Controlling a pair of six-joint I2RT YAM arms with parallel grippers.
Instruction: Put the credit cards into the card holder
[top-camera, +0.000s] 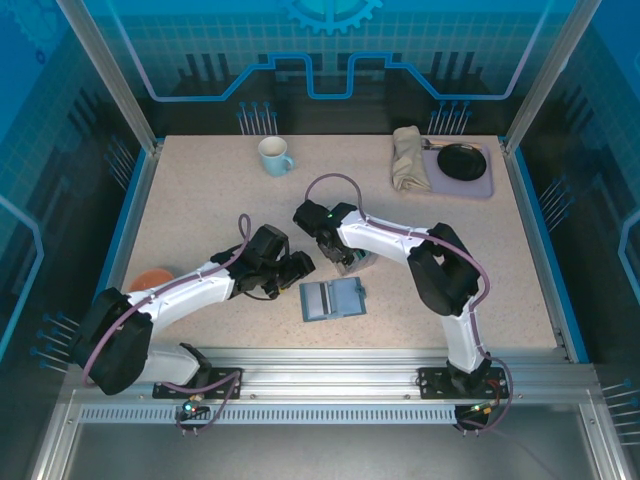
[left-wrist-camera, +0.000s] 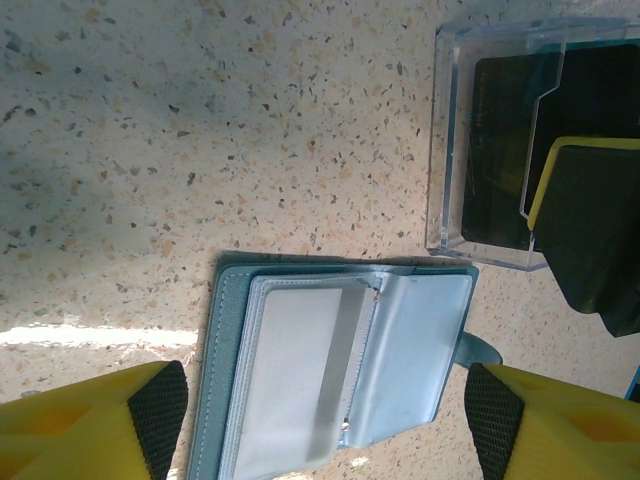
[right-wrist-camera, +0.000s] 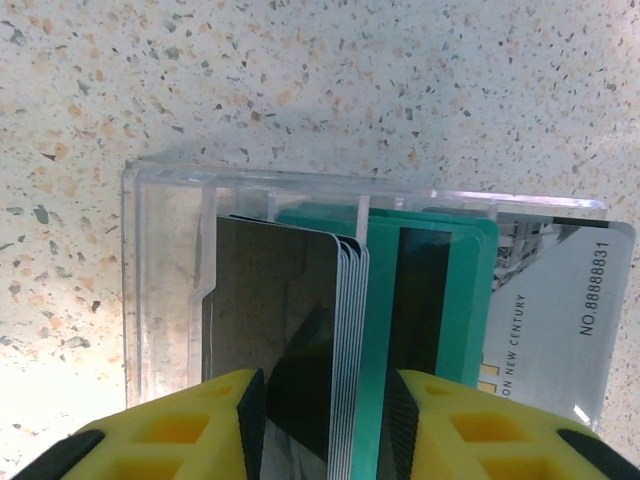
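Your right pincer straddles the front bundle of credit cards standing in the clear rack, with one pad on each side. You cannot tell from here whether it is actually clenched on them, so treat the grip as unproven. The bundle is several cards thick, and a green card sits close against it by one pad. If you lift now, you may drag up a fan of cards, shed some onto the counter, or tip the rack if an edge catches its wall. The card holder lies open directly beneath your left pincer, whose jaws stand released and wide, one finger off each side, grasping nothing. The holder looks loose there, so a card pushed at a slot could shove it away or fold it shut unless that pincer steadies it first.
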